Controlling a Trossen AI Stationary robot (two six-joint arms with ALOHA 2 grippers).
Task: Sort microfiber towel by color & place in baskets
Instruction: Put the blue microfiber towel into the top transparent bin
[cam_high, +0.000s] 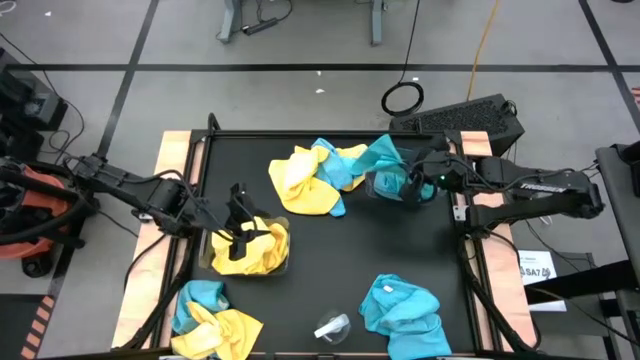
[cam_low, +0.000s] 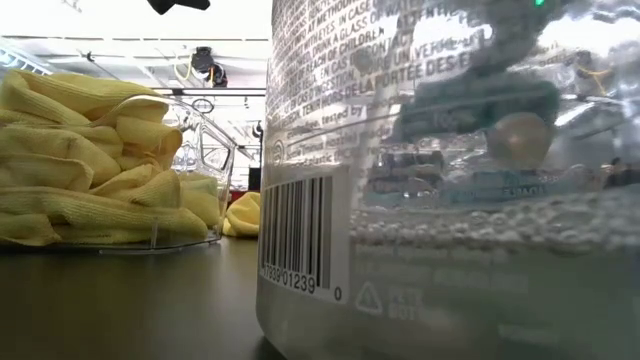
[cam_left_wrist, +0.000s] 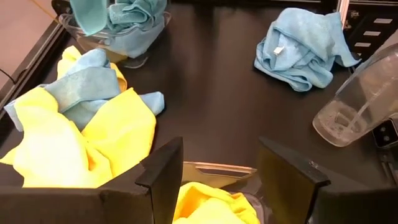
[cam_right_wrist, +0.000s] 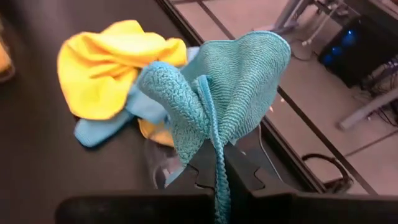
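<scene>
While the left gripper (cam_high: 243, 232) hung with its fingers (cam_left_wrist: 163, 177) spread apart over the yellow-filled basket (cam_high: 283, 262), nothing sat between them; yellow towels (cam_left_wrist: 208, 208) lay directly below the fingers, inside that basket. Beyond this gripper, toward the table's far side, a mixed heap (cam_high: 318, 175) of yellow and teal towels rested on the black table (cam_high: 400, 240), and another mixed heap (cam_high: 210, 318) lay near the front edge on the arm's own side. The right gripper (cam_high: 418, 183) was pressed shut on a teal towel (cam_right_wrist: 211, 115), whose cloth fanned upward from the pinch in the right wrist view. That gripper hovered just above the second basket (cam_high: 400, 188), which held teal cloth and stood beside the far heap. Well away from it, near the front edge, a teal pile (cam_high: 402, 305) lay loose, with a small clear cup (cam_high: 333, 327) just beside it. In the low view, the yellow-filled basket appeared at the left, behind a clear labelled container (cam_low: 450, 180) that filled most of the frame.
</scene>
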